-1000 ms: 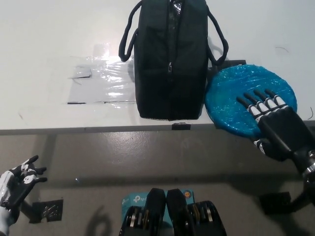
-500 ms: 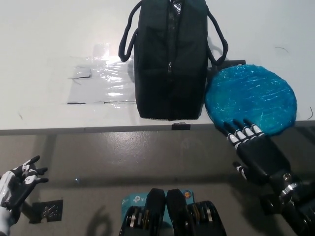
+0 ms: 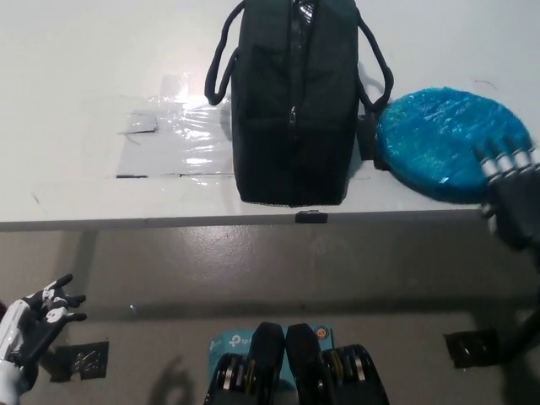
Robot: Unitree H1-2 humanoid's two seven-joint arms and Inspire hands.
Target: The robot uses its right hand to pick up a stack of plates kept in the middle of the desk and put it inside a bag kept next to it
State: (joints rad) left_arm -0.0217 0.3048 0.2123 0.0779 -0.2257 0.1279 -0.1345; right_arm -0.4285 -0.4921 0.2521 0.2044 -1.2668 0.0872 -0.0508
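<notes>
Reaching over plates [image 3: 447,139] | right robot hand [image 3: 513,198] cut off | bag [image 3: 293,101] zipped

One black bag [image 3: 293,101], one blue stack of plates [image 3: 443,139], two robot hands: left [image 3: 32,325], right [image 3: 515,190].

Plates [image 3: 447,139] just right of bag [image 3: 293,101]

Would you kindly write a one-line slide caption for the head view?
Black right hand reaches over the blue plate stack beside the black bag; white left hand rests low, open.
</notes>
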